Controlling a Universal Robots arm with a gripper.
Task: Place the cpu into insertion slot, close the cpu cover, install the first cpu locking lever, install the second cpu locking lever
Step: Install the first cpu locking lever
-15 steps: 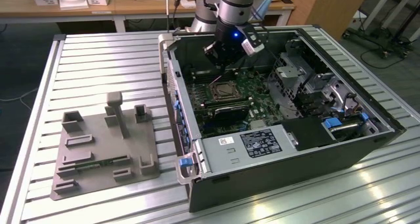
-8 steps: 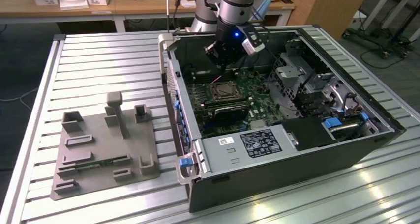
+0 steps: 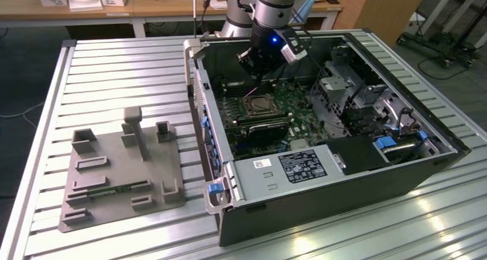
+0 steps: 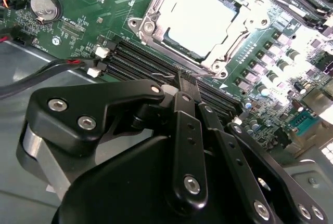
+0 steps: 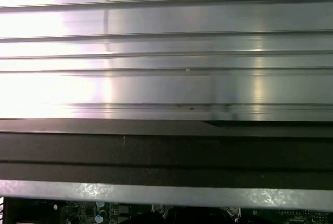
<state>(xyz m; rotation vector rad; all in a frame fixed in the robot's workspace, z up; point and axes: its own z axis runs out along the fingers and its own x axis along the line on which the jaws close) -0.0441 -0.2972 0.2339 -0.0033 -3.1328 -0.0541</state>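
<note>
Cpu point(image 4: 200, 24) sits in insertion slot point(image 4: 141, 25), cpu cover point(image 4: 235, 41) looks down; latching unclear. Gripper point(image 4: 183, 78) fingers pinched together, empty, just beside insertion slot.

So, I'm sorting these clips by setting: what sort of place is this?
Probably a robotics lab or workshop bench: an industrial robot arm reaches into an open computer case that sits on a slatted aluminium table, with wooden desks behind.
</note>
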